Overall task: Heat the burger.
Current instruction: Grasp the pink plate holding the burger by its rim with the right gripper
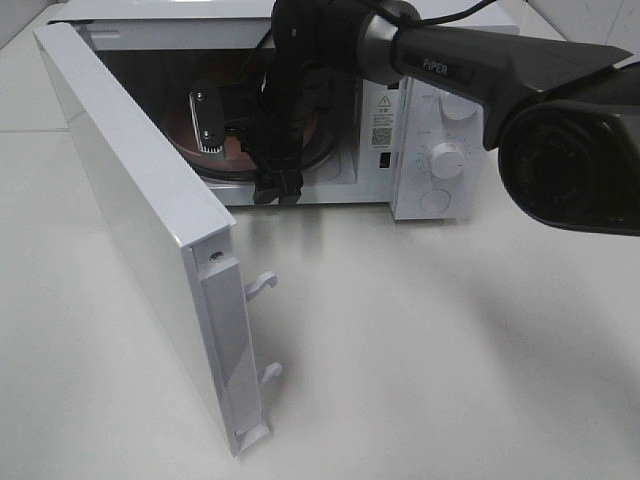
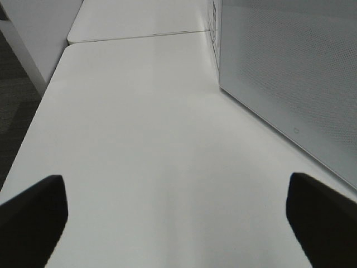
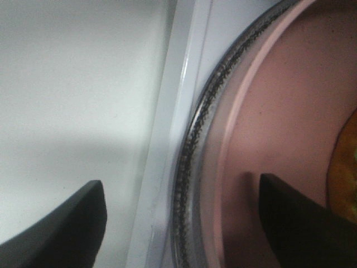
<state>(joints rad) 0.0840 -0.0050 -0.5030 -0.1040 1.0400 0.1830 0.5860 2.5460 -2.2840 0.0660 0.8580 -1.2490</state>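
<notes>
The high camera looks down on the open microwave (image 1: 430,150). The left wrist camera skims the table (image 2: 139,139) beside it, facing a panel (image 2: 290,72), perhaps its door (image 1: 130,200). The right wrist camera sits close over the plate (image 3: 268,111) inside, also in the high view.

The right arm (image 1: 470,65) stretches in from the right edge, wrist bent downward, the right tool (image 3: 181,223) with jaws apart. The left tool (image 2: 178,223) hangs low over the surface (image 2: 139,139), jaws spread wide.
</notes>
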